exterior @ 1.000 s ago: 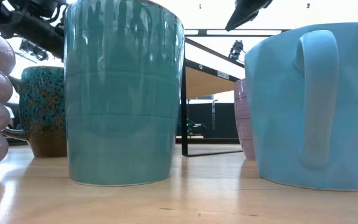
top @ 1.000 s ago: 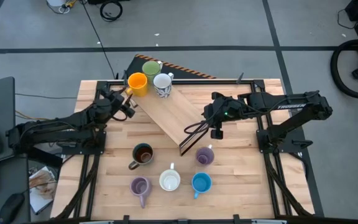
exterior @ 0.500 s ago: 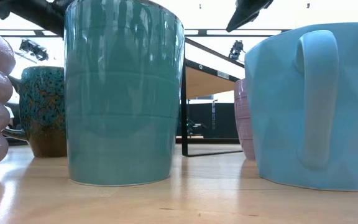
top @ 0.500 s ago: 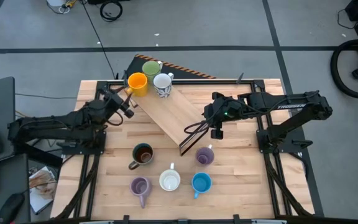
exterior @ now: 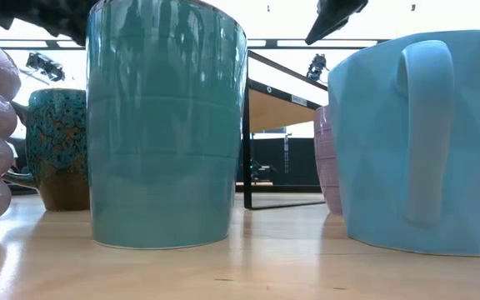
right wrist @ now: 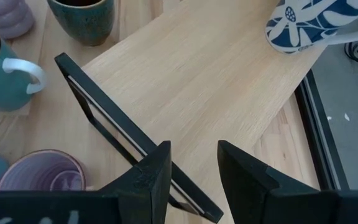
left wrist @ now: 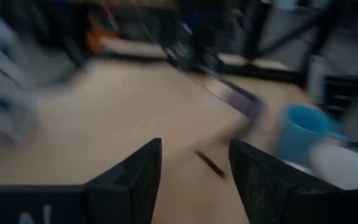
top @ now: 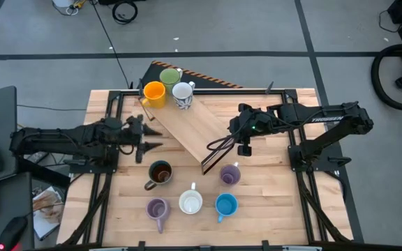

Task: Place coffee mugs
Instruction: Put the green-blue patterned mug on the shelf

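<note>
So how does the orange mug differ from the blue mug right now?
The orange mug stands on the raised wooden shelf at the table's far side; the blue mug sits on the tabletop in the near row. The orange one touches the green mug; the blue one stands apart. Both are upright, and no gripper holds either.

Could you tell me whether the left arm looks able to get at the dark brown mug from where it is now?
Probably yes. The left gripper is open and empty just above the dark brown mug, with only bare table between; the raised wooden shelf lies off to one side.
</note>
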